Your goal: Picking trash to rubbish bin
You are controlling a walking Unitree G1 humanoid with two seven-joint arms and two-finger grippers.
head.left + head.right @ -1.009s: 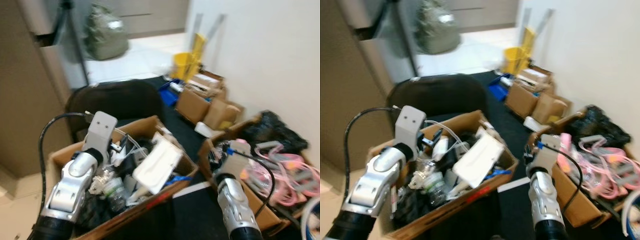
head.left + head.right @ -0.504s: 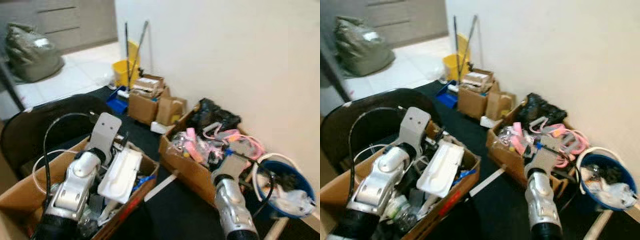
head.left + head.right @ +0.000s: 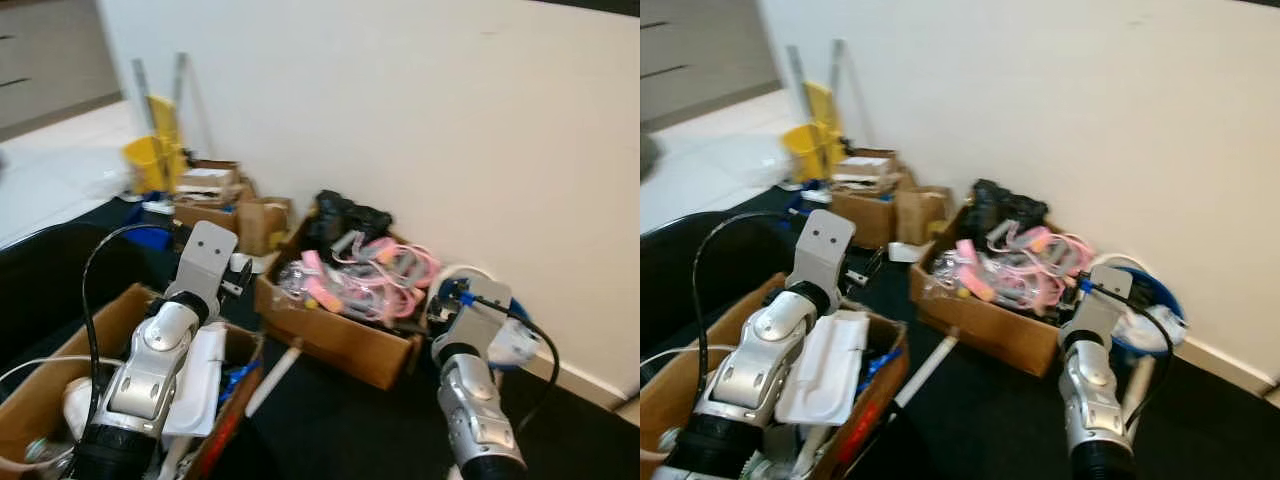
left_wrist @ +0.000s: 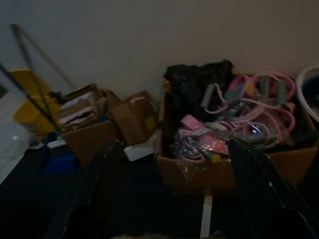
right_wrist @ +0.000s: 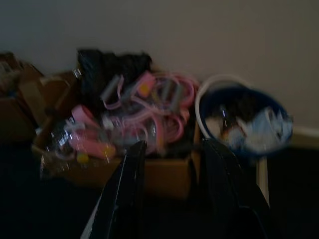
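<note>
A blue rubbish bin (image 5: 249, 124) with a white rim stands against the wall, holding crumpled trash (image 5: 264, 130).

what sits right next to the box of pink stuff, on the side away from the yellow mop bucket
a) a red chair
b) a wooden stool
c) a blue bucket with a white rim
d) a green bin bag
c: a blue bucket with a white rim stands against the wall beside the cardboard box of pink stuff, on the side away from the yellow mop bucket.
</note>
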